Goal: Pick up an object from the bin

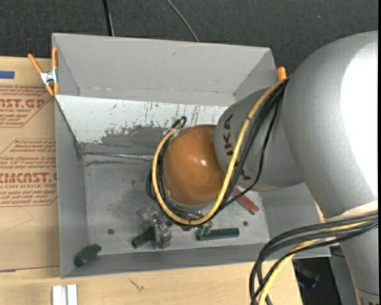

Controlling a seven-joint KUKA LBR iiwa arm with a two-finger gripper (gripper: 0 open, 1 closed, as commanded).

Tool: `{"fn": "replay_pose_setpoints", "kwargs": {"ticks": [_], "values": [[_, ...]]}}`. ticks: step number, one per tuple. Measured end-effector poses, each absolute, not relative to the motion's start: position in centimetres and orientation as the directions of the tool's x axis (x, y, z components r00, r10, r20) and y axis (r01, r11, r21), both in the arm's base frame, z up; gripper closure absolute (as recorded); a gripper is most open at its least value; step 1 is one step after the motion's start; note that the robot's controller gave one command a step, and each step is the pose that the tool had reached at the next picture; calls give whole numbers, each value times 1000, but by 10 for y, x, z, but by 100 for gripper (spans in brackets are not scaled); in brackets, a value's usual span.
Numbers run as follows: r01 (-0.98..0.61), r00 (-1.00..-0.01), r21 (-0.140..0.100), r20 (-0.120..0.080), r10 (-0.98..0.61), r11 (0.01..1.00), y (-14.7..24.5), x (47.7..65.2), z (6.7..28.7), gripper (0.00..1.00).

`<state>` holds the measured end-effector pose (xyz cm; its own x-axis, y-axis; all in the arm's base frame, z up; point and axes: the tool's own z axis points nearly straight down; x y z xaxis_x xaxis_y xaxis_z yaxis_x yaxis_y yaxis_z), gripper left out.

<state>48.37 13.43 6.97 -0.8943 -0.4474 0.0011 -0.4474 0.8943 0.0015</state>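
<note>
One short dark green piece (141,239) is lying on the floor of the bin (159,68), about midway along the floor's edge nearest the view's bottom. Its long axis is running slantwise, with the free end pointing toward the bottom-left corner and the other end meeting the gripper (155,226). The gripper is hanging right above that end, under the orange cover (190,164). I cannot tell whether it is open, closed or gripping the piece. One dark green stick (217,232) is lying just right of the gripper, parallel to the same edge. One dark green lump (87,254) is sitting in the bottom-left corner, well apart. One red piece (247,202) is peeking out beside the arm (330,126), toward the right edge.
</note>
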Motion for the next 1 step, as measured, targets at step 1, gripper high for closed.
{"fn": "replay_pose_setpoints", "kwargs": {"ticks": [1], "values": [[-447,-894,2,1,-447,894,134,484,70,100]]}}
